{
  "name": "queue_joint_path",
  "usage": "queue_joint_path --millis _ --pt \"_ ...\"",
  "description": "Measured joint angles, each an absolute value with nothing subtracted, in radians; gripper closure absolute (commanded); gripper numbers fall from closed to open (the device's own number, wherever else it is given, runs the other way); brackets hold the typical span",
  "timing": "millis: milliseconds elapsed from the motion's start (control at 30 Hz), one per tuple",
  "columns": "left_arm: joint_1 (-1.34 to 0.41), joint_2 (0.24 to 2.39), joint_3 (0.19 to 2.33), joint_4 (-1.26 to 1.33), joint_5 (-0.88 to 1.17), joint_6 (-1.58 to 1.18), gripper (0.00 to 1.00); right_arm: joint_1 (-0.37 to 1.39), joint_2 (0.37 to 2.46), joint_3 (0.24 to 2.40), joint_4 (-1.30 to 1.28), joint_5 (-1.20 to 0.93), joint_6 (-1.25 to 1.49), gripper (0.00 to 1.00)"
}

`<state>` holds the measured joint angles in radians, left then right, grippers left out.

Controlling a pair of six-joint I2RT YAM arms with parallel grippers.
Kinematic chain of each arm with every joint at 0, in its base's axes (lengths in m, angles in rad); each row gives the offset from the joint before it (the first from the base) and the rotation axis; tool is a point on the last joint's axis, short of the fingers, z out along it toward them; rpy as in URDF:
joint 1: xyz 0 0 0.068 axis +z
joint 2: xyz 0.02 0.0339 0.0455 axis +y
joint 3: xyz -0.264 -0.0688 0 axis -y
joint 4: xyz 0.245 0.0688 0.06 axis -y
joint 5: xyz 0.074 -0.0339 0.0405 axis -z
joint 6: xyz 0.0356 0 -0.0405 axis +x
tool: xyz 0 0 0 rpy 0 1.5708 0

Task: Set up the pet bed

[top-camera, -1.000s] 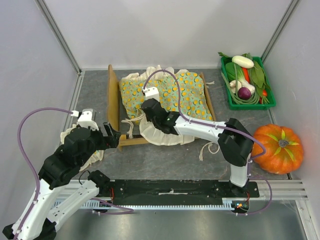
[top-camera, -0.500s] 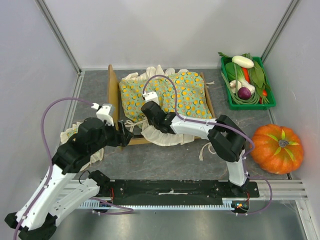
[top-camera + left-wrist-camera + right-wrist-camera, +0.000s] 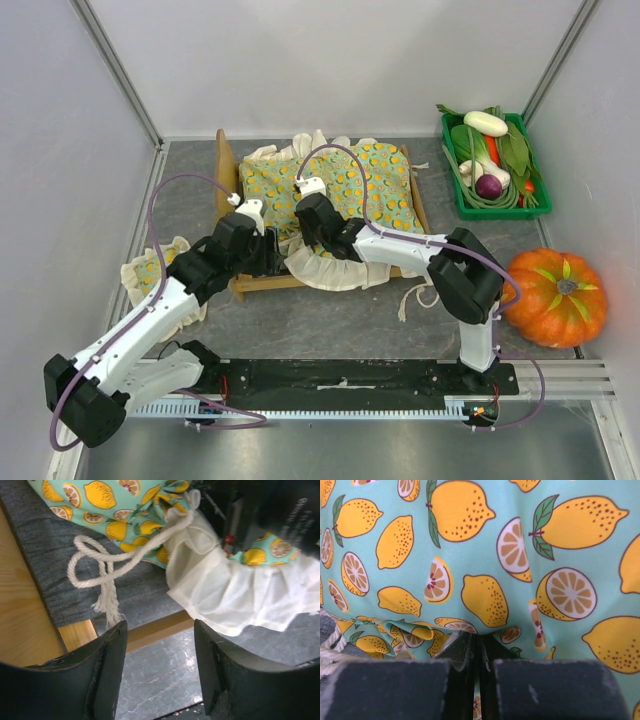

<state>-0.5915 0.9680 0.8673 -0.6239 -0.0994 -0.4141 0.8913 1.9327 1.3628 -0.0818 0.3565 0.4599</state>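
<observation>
Writing: pale lettering is seen on a dark housing (image 3: 295,515) in the left wrist view, too blurred to be read.
Pet bed: the pet bed (image 3: 226,185) is set left of centre on the mottled grey table (image 3: 330,320), with its arched headboard at the left end. It is made of smooth light wood with a dark grey woven base.
Cushion: the cushion (image 3: 375,190) is laid in the bed. Its teal cloth is printed with whole and sliced lemons and edged by a gathered cream frill (image 3: 240,595) that spills over the near rail.
Cord: a twisted cream cord (image 3: 100,562), looped and frayed at its end, is seen lying on the grey base.
Left tool: the left tool (image 3: 160,677) is held over the near rail with its black jaws apart and nothing between them.
Right tool: the right tool (image 3: 480,652) is clamped on a fold of the cushion.
Change: a second ago the left tool was beside the headboard's near end. It is now found further right along the rail, close to the right tool.
</observation>
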Motion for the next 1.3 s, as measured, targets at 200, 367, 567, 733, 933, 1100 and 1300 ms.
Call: queue_joint_path --millis 200,367,567,733,933,1100,1300 --pt "-0.591 1.043 0.825 -0.52 -0.156 -0.404 0.24 0.864 1.925 1.344 -0.065 0.294 0.46 0.94" --pt "-0.591 1.147 0.822 -0.41 -0.181 -0.337 0.22 0.852 1.911 1.33 -0.06 0.257 0.461 0.93" --pt "-0.591 1.214 0.822 -0.363 -0.228 -0.255 0.21 0.841 1.906 1.329 -0.059 0.22 0.464 0.92" --pt "-0.591 1.219 0.822 -0.315 -0.266 -0.172 0.29 0.834 1.906 1.329 -0.059 0.199 0.471 0.92" --pt "-0.591 1.282 0.831 -0.308 -0.277 -0.117 0.59 0.825 1.905 1.329 -0.059 0.178 0.479 0.91" --pt "-0.593 1.285 0.832 -0.34 -0.257 -0.118 0.45 0.817 1.902 1.329 -0.06 0.159 0.481 0.91" --pt "-0.593 1.196 0.833 -0.396 -0.253 -0.119 0.39 0.811 1.892 1.329 -0.06 0.146 0.486 0.9"
